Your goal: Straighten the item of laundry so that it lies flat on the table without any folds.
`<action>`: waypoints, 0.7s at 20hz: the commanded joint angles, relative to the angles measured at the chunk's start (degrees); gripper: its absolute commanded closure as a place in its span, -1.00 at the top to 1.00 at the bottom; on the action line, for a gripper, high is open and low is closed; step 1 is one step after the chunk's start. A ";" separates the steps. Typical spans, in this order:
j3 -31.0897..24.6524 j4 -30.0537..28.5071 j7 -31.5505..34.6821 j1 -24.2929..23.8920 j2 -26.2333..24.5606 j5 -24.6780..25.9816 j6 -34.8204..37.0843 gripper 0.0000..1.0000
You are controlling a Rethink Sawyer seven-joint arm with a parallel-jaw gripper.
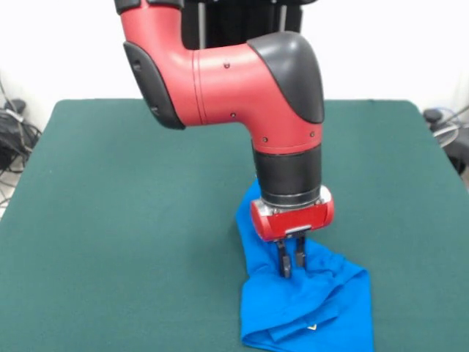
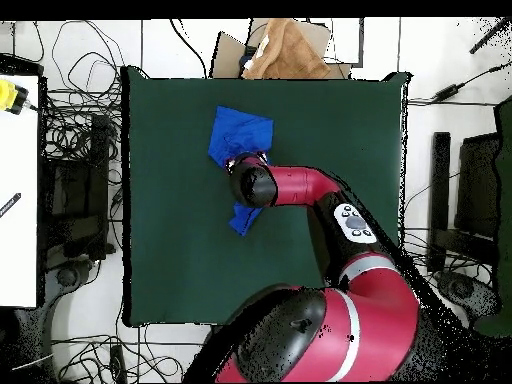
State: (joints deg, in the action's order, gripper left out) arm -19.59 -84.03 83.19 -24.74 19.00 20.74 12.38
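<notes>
The bright blue T-shirt lies bunched and folded in a long narrow heap on the dark green table, from the middle toward the front edge, right of centre. Only a tiny bit of white print shows. My gripper points straight down onto the shirt's middle, its two fingers apart and resting down in the cloth. In the overhead view the shirt shows on either side of my wrist, which hides the gripper; the table spreads wide around it.
A brown cardboard box stands just past the table's far edge in the overhead view. Cables and dark equipment lie along the floor at the sides. A white bench runs along the left.
</notes>
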 commanded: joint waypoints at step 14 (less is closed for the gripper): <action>-7.19 0.00 -2.26 -3.29 -4.41 3.19 3.55 -1.00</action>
State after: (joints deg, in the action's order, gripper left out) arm -21.22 -83.89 83.19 -26.23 18.46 20.74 12.41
